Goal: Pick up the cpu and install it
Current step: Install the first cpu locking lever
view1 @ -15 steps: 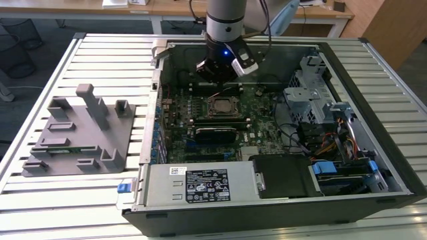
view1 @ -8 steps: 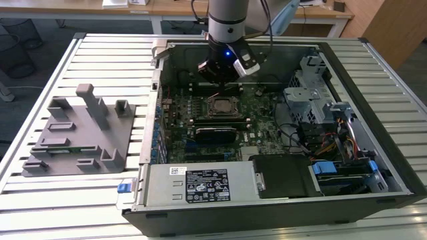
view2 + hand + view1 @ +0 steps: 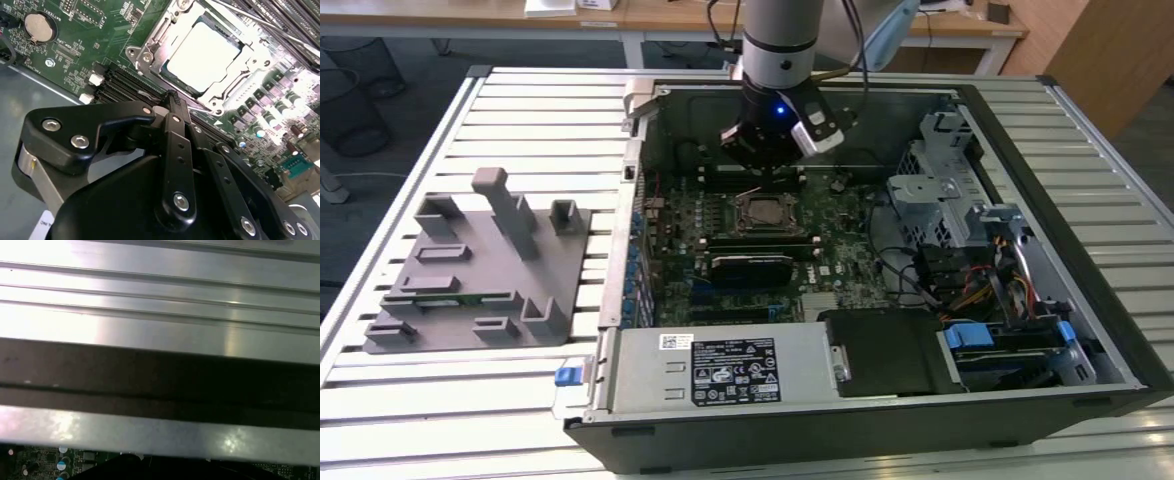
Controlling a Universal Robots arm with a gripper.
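The cpu point(image 3: 205, 52) is a small square chip with a dull silver top, lying flat inside the black-framed socket point(image 3: 150, 50) on the green motherboard. In the exterior view the cpu point(image 3: 761, 212) sits mid-board inside the open computer case. My gripper point(image 3: 758, 152) hangs over the board just behind the socket, toward the case's far wall. In the second wrist view the gripper point(image 3: 172, 97) is shut with nothing between its black fingers. Its tip is close above the memory slots beside the socket's edge, apart from the chip.
A grey plastic tray point(image 3: 467, 270) stands on the slatted table at the exterior view's left, with a green memory stick point(image 3: 447, 297) in it. The case point(image 3: 1014, 160) holds a power supply point(image 3: 720, 370), drive cages and cables. A case wall point(image 3: 160, 380) crosses the first wrist view.
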